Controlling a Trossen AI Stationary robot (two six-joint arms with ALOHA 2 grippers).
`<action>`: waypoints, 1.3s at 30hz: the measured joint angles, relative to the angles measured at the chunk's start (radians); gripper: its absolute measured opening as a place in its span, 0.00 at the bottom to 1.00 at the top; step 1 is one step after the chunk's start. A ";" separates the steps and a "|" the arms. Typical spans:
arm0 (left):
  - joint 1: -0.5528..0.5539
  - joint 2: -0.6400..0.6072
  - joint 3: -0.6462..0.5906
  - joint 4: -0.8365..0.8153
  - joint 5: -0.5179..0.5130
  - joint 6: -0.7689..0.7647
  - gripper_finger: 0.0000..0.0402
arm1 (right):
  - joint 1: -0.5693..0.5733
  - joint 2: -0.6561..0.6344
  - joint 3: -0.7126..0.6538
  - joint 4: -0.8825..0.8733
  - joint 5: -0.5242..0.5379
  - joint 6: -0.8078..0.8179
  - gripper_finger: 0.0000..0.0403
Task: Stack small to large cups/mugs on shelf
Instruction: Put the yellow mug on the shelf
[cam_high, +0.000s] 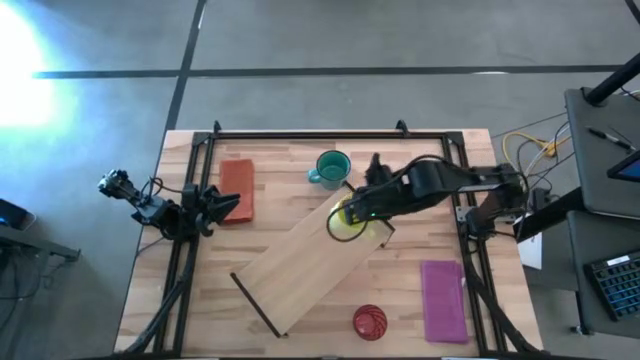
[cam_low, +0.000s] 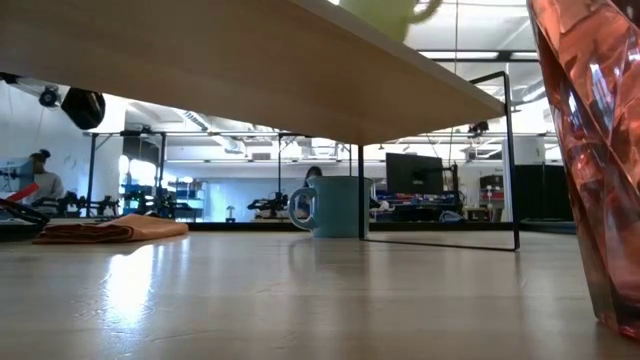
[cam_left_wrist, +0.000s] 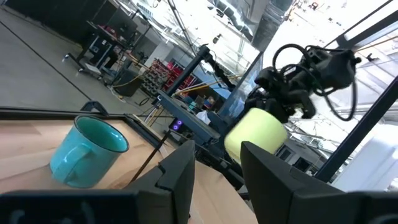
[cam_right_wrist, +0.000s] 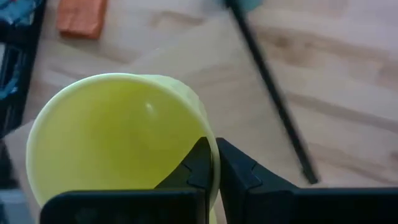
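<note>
A yellow mug (cam_high: 348, 221) is over the far right end of the light-wood shelf (cam_high: 300, 265), which lies slantwise on the table. My right gripper (cam_right_wrist: 214, 152) is shut on the mug. The mug also shows in the left wrist view (cam_left_wrist: 255, 132) and at the top of the low view (cam_low: 385, 12). A teal mug (cam_high: 330, 168) stands upright on the table beyond the shelf's far end. A red ribbed cup (cam_high: 369, 321) stands near the table's near edge. My left gripper (cam_left_wrist: 217, 168) is open and empty at the table's left edge (cam_high: 215, 207). My right gripper pinches the yellow mug's rim (cam_right_wrist: 210, 186), one finger (cam_right_wrist: 198, 167) inside the mug and one (cam_right_wrist: 239, 174) outside its wall. The fingers come from above, slanting down from the table's right side. The mug's mouth faces up. Whether its base touches the shelf, I cannot tell.
A folded orange cloth (cam_high: 238, 190) lies at the far left and a purple one (cam_high: 443, 300) at the near right. A black frame (cam_high: 330, 131) runs around the table. The black bar at the shelf's far end stands near the teal mug (cam_low: 335, 205).
</note>
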 joint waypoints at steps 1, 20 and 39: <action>0.000 -0.001 0.000 0.000 0.002 -0.008 0.29 | 0.000 0.014 0.008 -0.012 -0.021 0.003 0.03; 0.000 -0.003 0.000 -0.003 0.004 -0.053 0.29 | 0.006 0.108 -0.043 -0.030 -0.064 0.048 0.03; 0.000 -0.002 0.000 -0.005 0.006 -0.052 0.29 | -0.005 0.113 -0.055 0.020 -0.031 -0.014 0.25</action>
